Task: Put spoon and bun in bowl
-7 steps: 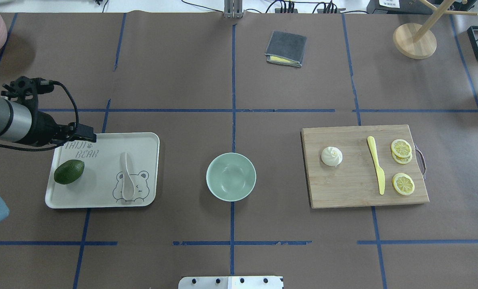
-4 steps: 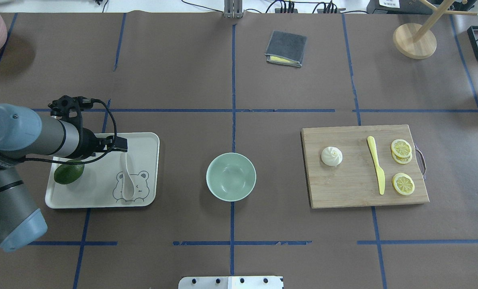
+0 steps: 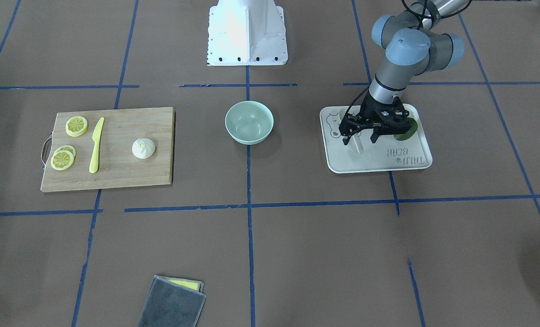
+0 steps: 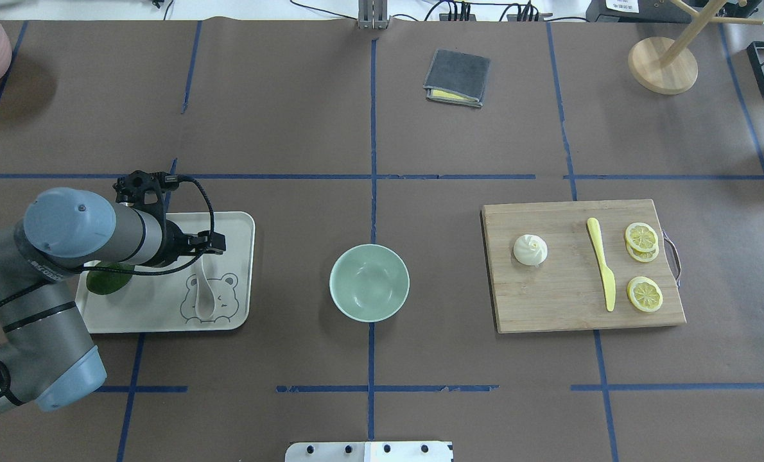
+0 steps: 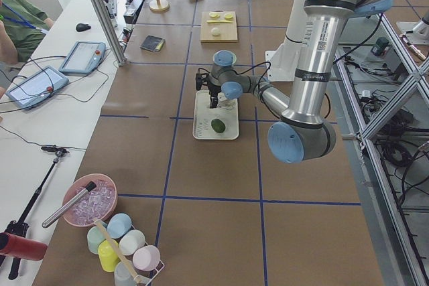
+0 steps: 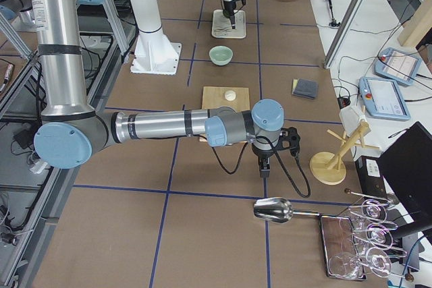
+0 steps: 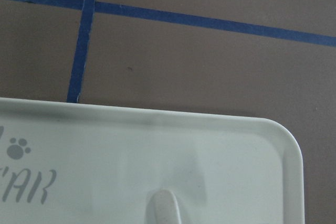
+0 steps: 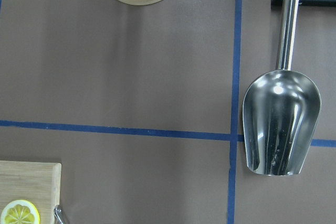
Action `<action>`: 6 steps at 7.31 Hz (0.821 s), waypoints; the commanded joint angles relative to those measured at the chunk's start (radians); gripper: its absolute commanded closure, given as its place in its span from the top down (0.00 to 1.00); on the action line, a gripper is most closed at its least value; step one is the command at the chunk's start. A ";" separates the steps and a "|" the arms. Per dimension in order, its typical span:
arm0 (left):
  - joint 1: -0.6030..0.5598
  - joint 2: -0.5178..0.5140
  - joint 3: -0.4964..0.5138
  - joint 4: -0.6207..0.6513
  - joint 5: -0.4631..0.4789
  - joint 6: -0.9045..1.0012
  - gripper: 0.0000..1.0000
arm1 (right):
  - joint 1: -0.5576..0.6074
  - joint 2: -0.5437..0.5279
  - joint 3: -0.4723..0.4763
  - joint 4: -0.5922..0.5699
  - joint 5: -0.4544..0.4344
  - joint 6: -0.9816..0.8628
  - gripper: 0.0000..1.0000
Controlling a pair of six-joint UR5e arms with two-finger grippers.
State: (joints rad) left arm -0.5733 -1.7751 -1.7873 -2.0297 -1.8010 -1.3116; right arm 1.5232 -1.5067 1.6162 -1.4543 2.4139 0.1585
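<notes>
Brown paper covered the table (image 4: pixel 292 128). Over the white tray (image 4: pixel 164 319), the left gripper (image 3: pixel 359 139) hung with fingers spread either side of the spoon (image 4: pixel 203 300). The bun (image 4: pixel 530 249) sat on the cutting board (image 4: pixel 549 305), and the bowl (image 4: pixel 369 282) stood between tray and board. The right gripper (image 6: pixel 264 166) hung past the board, empty; I could not tell if it was open or closed.

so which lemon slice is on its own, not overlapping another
The lemon slice nearest the robot on the cutting board; the other two slices overlap each other farther back.

I see a brown papered table (image 4: pixel 279 96), blue tape grid (image 4: pixel 373 128), white bench (image 5: pixel 74 118) alongside, aluminium post (image 5: pixel 100 11), even light.
</notes>
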 commanded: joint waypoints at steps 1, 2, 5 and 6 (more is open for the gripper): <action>0.036 -0.012 0.005 0.038 0.034 -0.014 0.82 | 0.000 -0.001 -0.002 0.000 0.002 0.000 1.00; 0.036 -0.012 0.003 0.046 0.034 -0.018 0.77 | 0.000 -0.001 -0.002 0.000 0.002 0.001 1.00; 0.035 -0.007 0.003 0.046 0.035 -0.018 0.57 | 0.000 -0.001 -0.001 0.000 0.002 0.001 1.00; 0.033 -0.004 -0.001 0.046 0.035 -0.018 0.46 | 0.000 -0.001 -0.002 0.000 0.002 0.001 1.00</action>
State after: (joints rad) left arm -0.5384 -1.7825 -1.7847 -1.9837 -1.7658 -1.3299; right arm 1.5233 -1.5079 1.6150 -1.4542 2.4160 0.1595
